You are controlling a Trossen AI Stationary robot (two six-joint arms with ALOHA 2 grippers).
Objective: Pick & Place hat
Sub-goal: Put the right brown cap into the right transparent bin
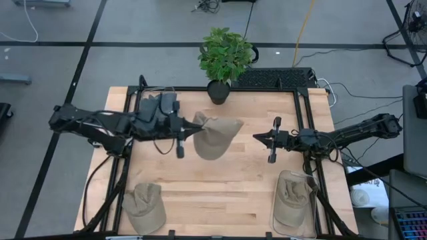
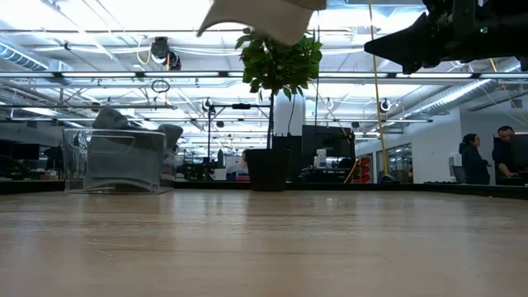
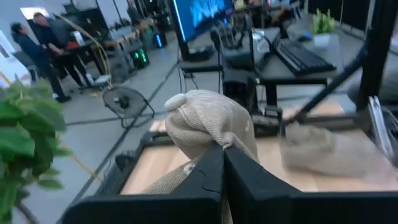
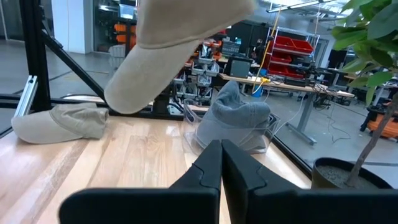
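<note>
Item, beige hat (image 1: 215, 135) — lifted clear of the table (image 1: 227, 183) at centre, pinched in the clamped left gripper (image 1: 189, 133); placing remains undone — right gripper (image 1: 261, 137) closed, empty, right of centre.

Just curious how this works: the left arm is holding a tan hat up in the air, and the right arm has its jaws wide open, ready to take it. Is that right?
Not quite. The left gripper does hold the tan hat above the table, but the right gripper has its jaws shut, not wide open. The right wrist view shows the two fingers pressed together with nothing between them.
</note>
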